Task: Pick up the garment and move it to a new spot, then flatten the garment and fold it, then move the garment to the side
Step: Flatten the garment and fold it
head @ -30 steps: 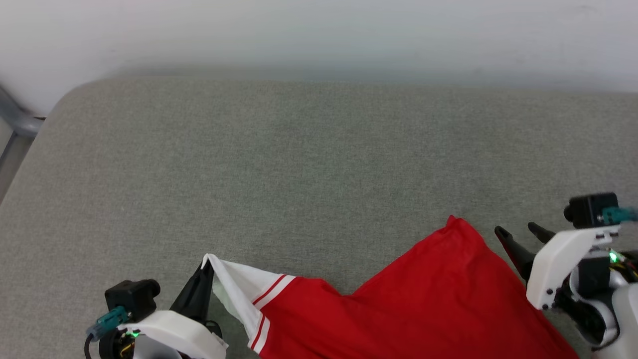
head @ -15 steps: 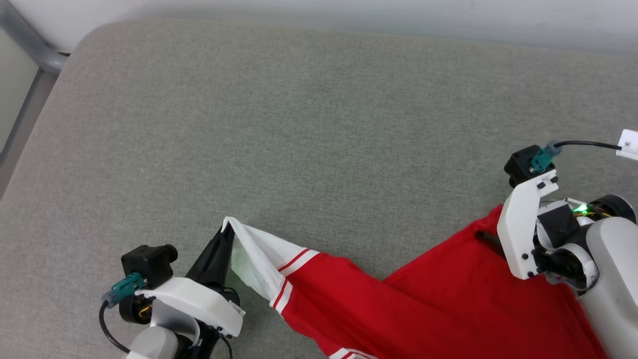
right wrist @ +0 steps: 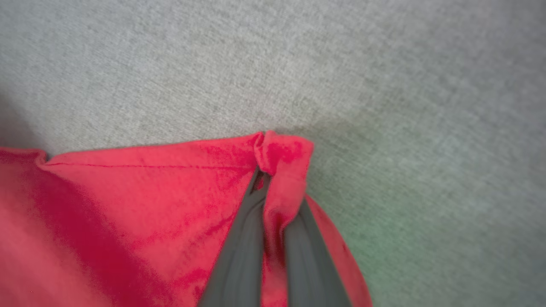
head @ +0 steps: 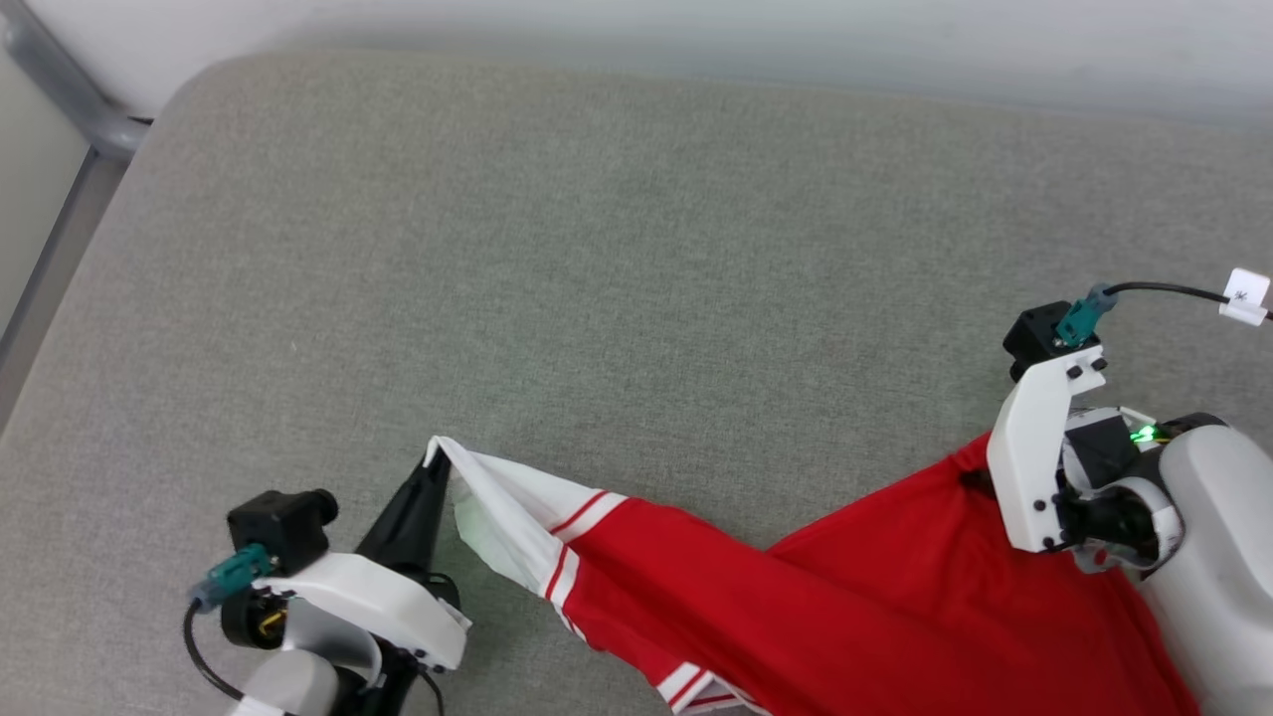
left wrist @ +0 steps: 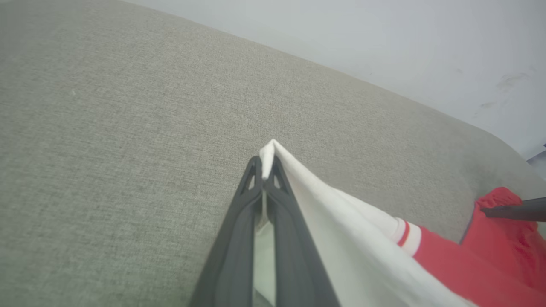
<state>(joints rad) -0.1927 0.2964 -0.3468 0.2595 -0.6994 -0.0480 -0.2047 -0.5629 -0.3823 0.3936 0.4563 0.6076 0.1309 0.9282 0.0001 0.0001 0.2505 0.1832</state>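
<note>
Shirt: the red shirt (head: 845, 617) is seen low in the head view, on the near part of the grey cushion (head: 636, 249) — stretched between the two grippers.
Sleeve: a white sleeve (head: 507, 502) with red-and-white striped trim is drawn out toward the left, its tip pulled to a point.
Left gripper: the left gripper (left wrist: 264, 172) is closed on the tip of the white sleeve; the cloth is pinched between the dark fingertips.
Right gripper: the right gripper (right wrist: 268, 181) is clamped on a red corner of the shirt — a bunched fold is squeezed between the two fingers, with the hem running off to one side.
Cushion: bare grey fabric is seen beyond the shirt, up to a pale wall (head: 696, 30).
Corner: a grey metal bar (head: 60, 94) is seen beside the cushion's rounded far-left corner.
</note>
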